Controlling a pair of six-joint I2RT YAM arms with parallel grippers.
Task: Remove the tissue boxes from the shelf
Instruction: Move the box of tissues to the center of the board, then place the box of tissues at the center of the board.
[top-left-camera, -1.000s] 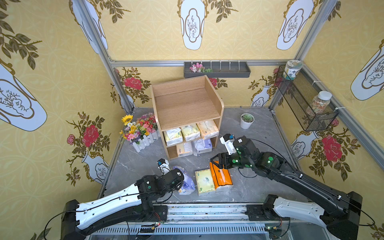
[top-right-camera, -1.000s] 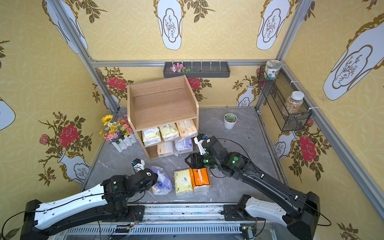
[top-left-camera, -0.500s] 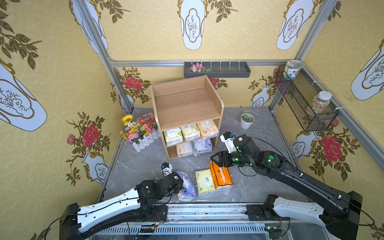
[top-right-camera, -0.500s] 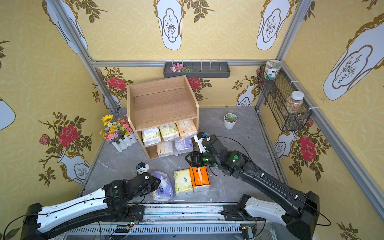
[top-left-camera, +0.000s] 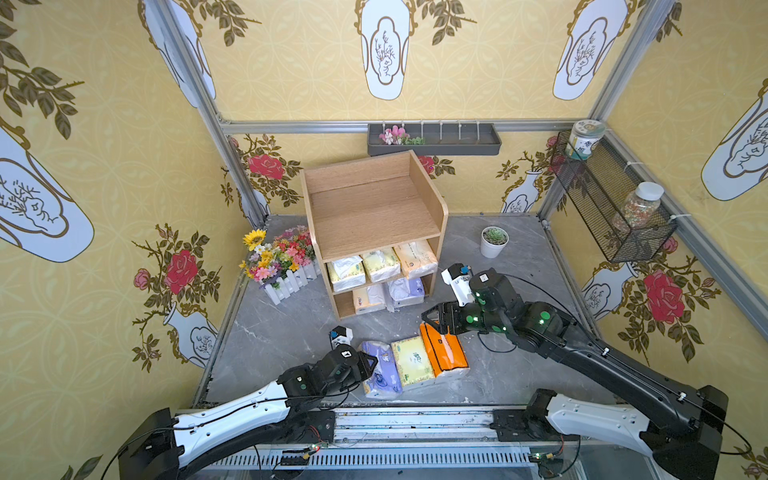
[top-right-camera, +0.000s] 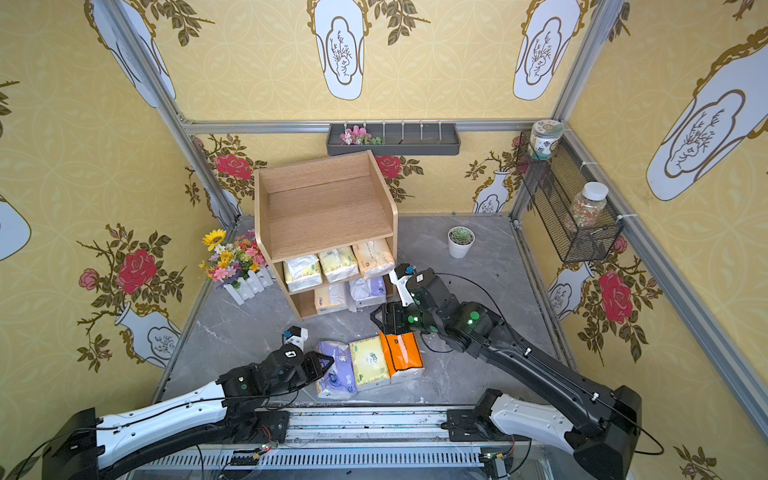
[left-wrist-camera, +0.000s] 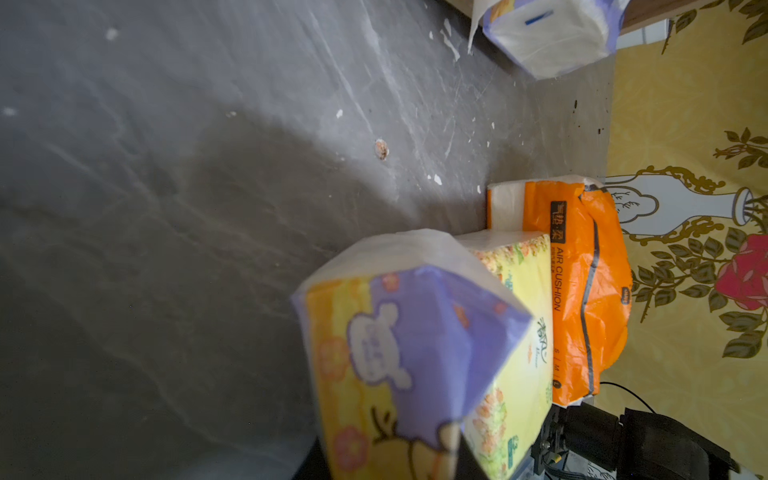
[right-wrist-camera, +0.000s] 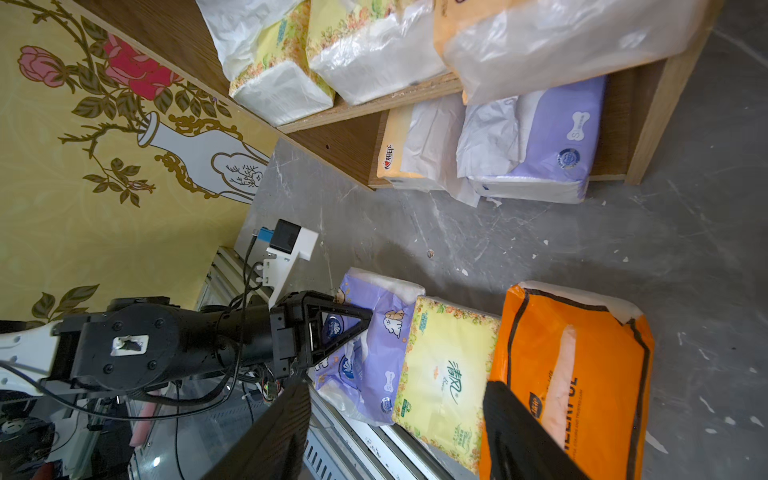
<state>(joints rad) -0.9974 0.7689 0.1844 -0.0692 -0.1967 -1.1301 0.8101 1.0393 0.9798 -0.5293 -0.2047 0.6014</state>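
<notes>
The light-wood shelf (top-left-camera: 374, 220) holds three pale tissue boxes on its middle tier (top-left-camera: 380, 264) and a cream one (top-left-camera: 368, 299) beside a lavender one (top-left-camera: 405, 291) on the bottom tier. Three more lie side by side on the grey floor in front: lavender (top-left-camera: 380, 370), yellow (top-left-camera: 413, 361) and orange (top-left-camera: 444, 351). My left gripper (top-left-camera: 374, 360) is shut on the floor lavender pack's wrapper (right-wrist-camera: 374, 332) at its left end. My right gripper (top-left-camera: 432, 322) stands open above the far end of the orange pack (right-wrist-camera: 582, 374), with nothing between its fingers (right-wrist-camera: 519, 436).
A white fence planter of flowers (top-left-camera: 282, 262) stands left of the shelf, and a small succulent pot (top-left-camera: 494, 241) to its right. A dark wall tray (top-left-camera: 434, 139) and a wire basket with jars (top-left-camera: 611, 208) hang on the walls. The metal rail (top-left-camera: 415, 419) borders the front.
My left gripper has moved right with the lavender pack, which now lies against the yellow one. The right gripper has hardly moved.
</notes>
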